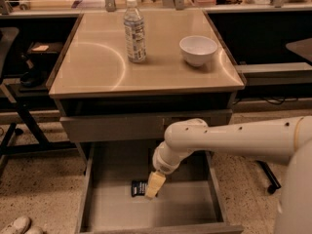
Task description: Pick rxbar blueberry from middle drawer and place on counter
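Cream-yellow hand (155, 185) hangs in the grey middle drawer (84, 199), just beside the dark blue-black rxbar blueberry (138, 188). Counter (92, 69) is glossy beige-tan. Bowl (198, 50) white. Bottle (134, 30) clear, white-blue label. Arm (234, 140) off-white. Floor (44, 189) speckled tan.

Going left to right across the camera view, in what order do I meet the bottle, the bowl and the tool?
Water bottle on the counter → tool, down in the middle drawer → white bowl.

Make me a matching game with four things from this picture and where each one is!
1 water bottle
2 bowl
3 rxbar blueberry
4 gripper

A lying flat on the middle drawer floor
B down in the drawer, at the bar
C standing upright on the counter
D white, open side up, on the counter

Pairs: 1-C, 2-D, 3-A, 4-B
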`<state>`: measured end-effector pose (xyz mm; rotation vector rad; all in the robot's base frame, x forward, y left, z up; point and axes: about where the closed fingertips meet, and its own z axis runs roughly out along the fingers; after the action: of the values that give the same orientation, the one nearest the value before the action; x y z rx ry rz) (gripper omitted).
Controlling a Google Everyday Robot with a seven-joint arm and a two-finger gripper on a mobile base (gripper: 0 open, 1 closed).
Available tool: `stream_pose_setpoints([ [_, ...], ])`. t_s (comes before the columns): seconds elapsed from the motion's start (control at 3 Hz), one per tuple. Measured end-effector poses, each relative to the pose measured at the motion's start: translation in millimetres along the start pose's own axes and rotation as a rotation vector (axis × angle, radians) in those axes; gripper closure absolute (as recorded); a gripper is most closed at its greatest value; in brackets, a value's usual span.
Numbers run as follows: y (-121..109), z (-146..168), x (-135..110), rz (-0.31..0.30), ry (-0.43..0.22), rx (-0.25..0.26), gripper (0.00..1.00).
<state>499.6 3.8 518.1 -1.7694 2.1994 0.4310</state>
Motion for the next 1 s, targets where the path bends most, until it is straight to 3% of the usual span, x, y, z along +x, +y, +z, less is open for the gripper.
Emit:
stream_pose_setpoints([
  [0.33, -1, 45, 0, -0.035, 0.002, -0.034, 0.0],
  [0.67, -4, 83, 5, -0.027, 0.014, -0.081, 0.0],
  [1.0, -2, 88, 6, -0.023, 0.014, -0.089, 0.0],
])
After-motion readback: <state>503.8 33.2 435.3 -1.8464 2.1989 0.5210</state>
